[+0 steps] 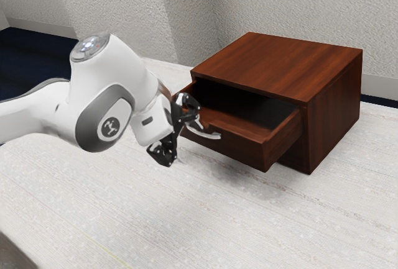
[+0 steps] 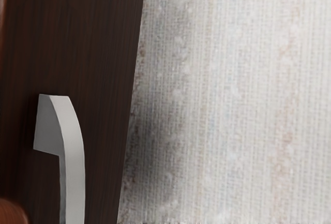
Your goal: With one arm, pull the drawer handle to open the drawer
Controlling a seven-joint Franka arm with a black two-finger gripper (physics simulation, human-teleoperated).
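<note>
A dark wooden cabinet (image 1: pixel 280 64) sits on the pale desk (image 1: pixel 217 219), out toward two o'clock from the middle, with a white textured wall (image 1: pixel 280 2) behind it. Its single drawer (image 1: pixel 249 138) is partly out, jutting from the cabinet toward eight o'clock. There is a dark gap between the drawer's back part and the cabinet's top panel. The drawer hangs clear of the desk and throws a soft shadow on the surface under it.

A curved silver handle (image 1: pixel 208 133) is fixed to the front of the drawer. The white arm (image 1: pixel 106 113) reaches in from nine o'clock, and its black pincer (image 1: pixel 179 133) ends up right at the handle's nearer end. The pincer looks released. Its two fingers stand wide apart, one up by the top edge of the drawer's face at about one o'clock from the hand, the other down near the desk at about seven o'clock. The handle sits just beside the upper finger. I cannot tell whether the two are touching, and I see no squeeze on it from both sides.

From the camera on the hand, the drawer front (image 2: pixel 77 43) shows as a dark wood-grain panel. The handle's pale curved end stands out against it, and the light desk surface lies alongside.
</note>
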